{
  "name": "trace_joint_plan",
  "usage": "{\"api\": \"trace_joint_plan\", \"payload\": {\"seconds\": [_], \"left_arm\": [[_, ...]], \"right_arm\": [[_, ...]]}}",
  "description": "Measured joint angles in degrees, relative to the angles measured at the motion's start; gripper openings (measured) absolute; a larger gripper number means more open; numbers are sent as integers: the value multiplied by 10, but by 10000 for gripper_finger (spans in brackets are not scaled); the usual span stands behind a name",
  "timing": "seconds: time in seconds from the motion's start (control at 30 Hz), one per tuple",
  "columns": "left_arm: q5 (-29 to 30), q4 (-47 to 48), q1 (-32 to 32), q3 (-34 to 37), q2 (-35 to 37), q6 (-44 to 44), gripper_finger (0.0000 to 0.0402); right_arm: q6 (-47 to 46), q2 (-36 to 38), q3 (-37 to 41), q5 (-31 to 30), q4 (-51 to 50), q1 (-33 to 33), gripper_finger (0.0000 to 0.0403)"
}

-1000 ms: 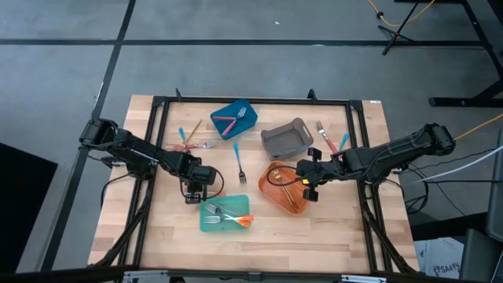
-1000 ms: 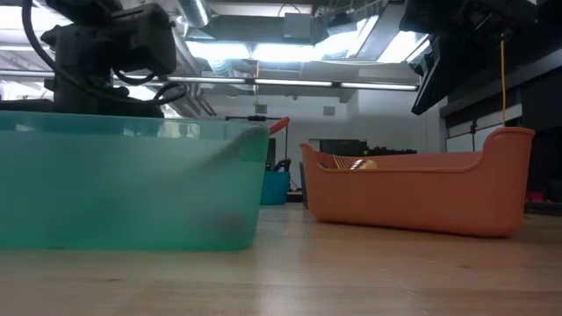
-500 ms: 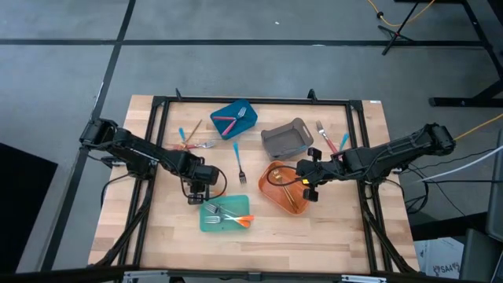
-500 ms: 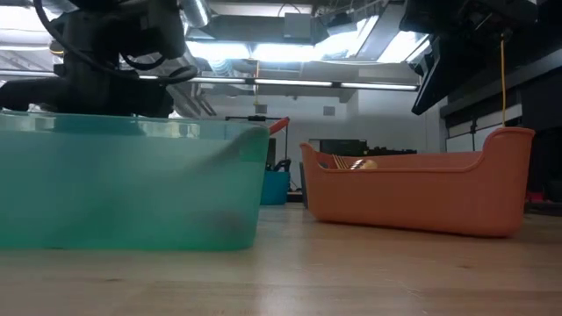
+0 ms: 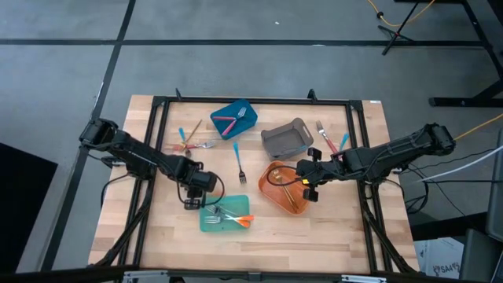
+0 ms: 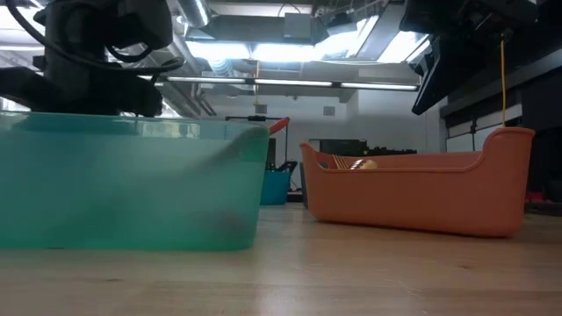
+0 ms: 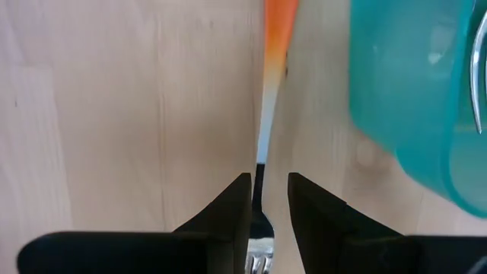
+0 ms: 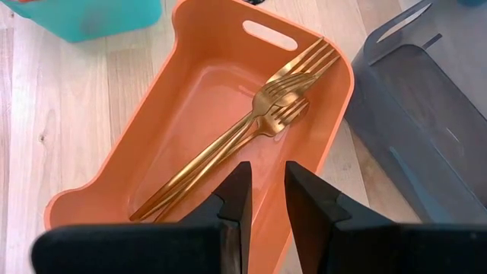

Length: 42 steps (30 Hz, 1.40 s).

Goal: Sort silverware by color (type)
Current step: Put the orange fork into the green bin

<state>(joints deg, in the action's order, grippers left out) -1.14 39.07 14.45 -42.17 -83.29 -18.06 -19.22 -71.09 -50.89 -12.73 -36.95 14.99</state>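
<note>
Nearest you on the table sits the teal bin, which already has forks lying in it, one with an orange handle. Your left gripper hangs just beside that bin's left end, over bare wood. In the left wrist view its fingers are parted over the neck of an orange-handled fork: the tines show between the fingertips and the handle points away along the tabletop, passing beside the teal bin's wall.

A little farther back on your right, the orange bin holds gold forks lying side by side, tines toward the end with the handle slot. Your right gripper waits above the bin's right side. Its fingers stand close together with a narrow gap between them and nothing in it.

In the middle of the table a lone blue-handled fork lies on the wood, apart from every bin. Beyond it the grey bin sits just behind the orange one. To its right, loose pieces lie on the wood, among them a red-handled one and a blue-handled one.

Farthest back, the blue bin contains a pink-handled fork. To its left a small cluster of utensils lies loose, with blue and orange handles crossing one another.
</note>
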Motion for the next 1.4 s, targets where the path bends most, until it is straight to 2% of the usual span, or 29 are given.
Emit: {"api": "trace_joint_plan", "payload": {"seconds": [0.33,0.83,1.13,1.4], "left_arm": [[34,12,18,7,0,0,82],[33,-12,18,50,3,0,82],[35,-14,18,52,2,2,82],[36,-14,18,53,2,2,39]], "right_arm": [[0,0,0,-1,0,0,69],[0,0,0,-1,0,0,69],[0,0,0,-1,0,0,69],[0,0,0,-1,0,0,69]]}}
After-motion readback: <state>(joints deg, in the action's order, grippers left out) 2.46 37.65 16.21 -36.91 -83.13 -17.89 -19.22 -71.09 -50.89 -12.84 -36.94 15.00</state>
